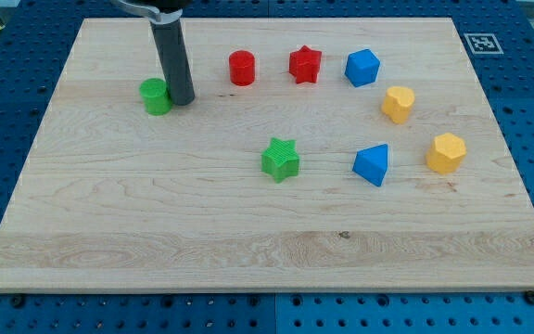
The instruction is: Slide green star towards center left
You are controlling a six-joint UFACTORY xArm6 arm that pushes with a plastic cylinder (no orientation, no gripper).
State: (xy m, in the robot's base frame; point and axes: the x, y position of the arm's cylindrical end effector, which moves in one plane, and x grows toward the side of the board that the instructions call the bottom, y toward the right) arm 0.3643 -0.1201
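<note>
You had no claw on this rig, so no spread or pinched state could be reported; the arm ended in a dark rod, and its tip rested on the counter near the view's upper left. The tip stood just beside the green cylinder, on that block's right, apparently touching it or nearly so.

The green star lay near the middle of the counter, well apart from the tip, down and to the view's right of it. That was the relation the coming move turned on: to send the star toward centre left, you would probably have needed the tip on the star's right side, the far side from where the tip stood. The star has no long axis worth noting.

The counter's left middle showed no blocks. The red cylinder, red star, two blue blocks and two yellow blocks lay to the right. No containers were present.
</note>
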